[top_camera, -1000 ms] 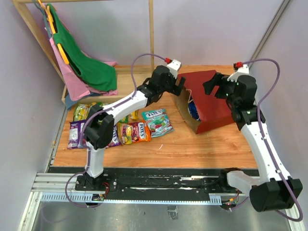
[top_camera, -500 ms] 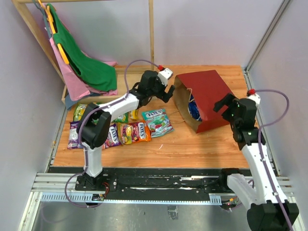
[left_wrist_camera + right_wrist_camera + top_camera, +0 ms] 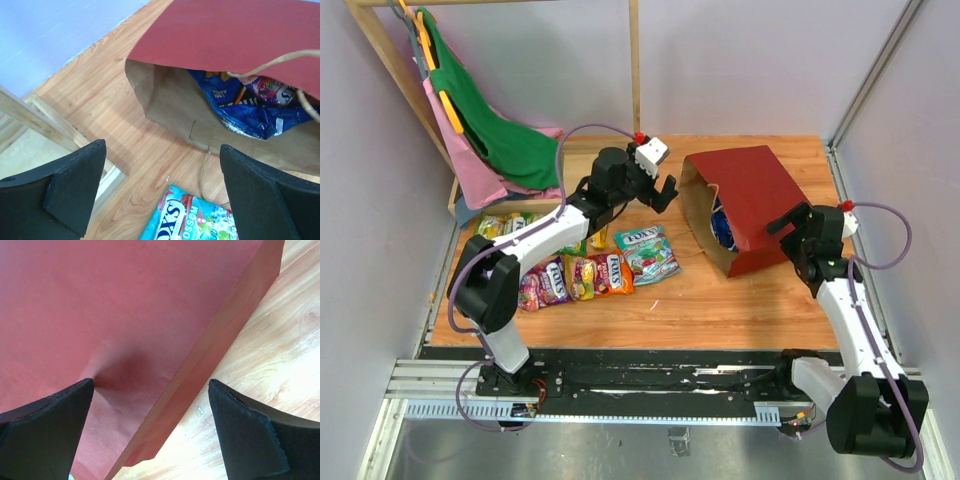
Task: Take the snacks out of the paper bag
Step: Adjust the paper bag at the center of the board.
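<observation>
While left gripper (image 3: 162, 175) and right gripper (image 3: 150, 425) gape empty, chip bag (image 3: 250, 107) inside paper bag (image 3: 750, 190) appears light, crinkly, slick; best pinched at its exposed edge.

"FOX'S" on teal candy packet (image 3: 646, 250); left wrist view shows partial "OSSOM". Print on blue chip bag (image 3: 250, 112) illegible.

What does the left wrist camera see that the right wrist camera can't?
Only the left wrist camera: the paper bag's open mouth with a blue chip bag inside, a string handle, a candy packet on the table. Only the right wrist camera: a dent in the bag's red side. Both: the paper bag, the table, an open pincer: left pincer in one, right pincer in the other.
</observation>
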Controlling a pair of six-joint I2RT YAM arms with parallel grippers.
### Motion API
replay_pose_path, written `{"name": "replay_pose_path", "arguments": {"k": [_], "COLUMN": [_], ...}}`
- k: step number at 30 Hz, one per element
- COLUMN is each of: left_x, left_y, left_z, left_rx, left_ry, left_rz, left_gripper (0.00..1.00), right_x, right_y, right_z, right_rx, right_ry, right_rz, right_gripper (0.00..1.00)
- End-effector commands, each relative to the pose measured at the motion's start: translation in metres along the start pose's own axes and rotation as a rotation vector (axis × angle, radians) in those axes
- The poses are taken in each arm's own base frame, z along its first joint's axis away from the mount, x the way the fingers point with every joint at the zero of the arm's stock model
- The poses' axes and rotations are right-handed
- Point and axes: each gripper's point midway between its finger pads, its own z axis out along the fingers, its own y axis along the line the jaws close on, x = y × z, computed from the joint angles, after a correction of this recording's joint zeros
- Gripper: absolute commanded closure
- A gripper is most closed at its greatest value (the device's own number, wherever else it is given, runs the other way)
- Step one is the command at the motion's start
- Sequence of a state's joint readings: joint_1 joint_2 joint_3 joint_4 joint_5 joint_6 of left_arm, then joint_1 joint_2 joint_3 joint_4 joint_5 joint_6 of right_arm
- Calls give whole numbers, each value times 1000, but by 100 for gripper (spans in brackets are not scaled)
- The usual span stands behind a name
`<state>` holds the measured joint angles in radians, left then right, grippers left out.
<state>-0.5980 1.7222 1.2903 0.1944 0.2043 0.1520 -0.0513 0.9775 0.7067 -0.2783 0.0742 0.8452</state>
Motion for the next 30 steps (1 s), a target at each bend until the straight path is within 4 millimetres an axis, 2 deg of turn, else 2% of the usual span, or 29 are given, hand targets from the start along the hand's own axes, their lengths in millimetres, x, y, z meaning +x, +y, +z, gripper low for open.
{"name": "replay_pose_path", "arguments": {"k": [1,4,8,18,22,26,30], "left_x": [-4,-1,3,10,11,11,8], "left_y": [-2,-2,0,4,6,7,8], "left_z": [-11,-14,-15,-17,-17,-20,-23], "left_rx": [-3,-9,-19,-50,-58,-66,-74], "left_ry": [-26,-25,-16,-5,-3,-3,-10], "left_rz": [12,11,13,13,13,15,19], "left_gripper": [0,0,0,0,0,0,0], "right_x": [7,16,22,18,13,8,-2], "right_y": [-1,-5,-8,-13,-13,-13,-10], "right_z": [8,17,26,32,31,30,30], "right_rx": [-14,-23,-39,-38,-39,-46,-60], "right_ry": [18,24,14,-20,-34,-41,-53], "right_rz": [82,122,163,183,181,167,135], "right_gripper": [2,6,18,58,79,87,92]}}
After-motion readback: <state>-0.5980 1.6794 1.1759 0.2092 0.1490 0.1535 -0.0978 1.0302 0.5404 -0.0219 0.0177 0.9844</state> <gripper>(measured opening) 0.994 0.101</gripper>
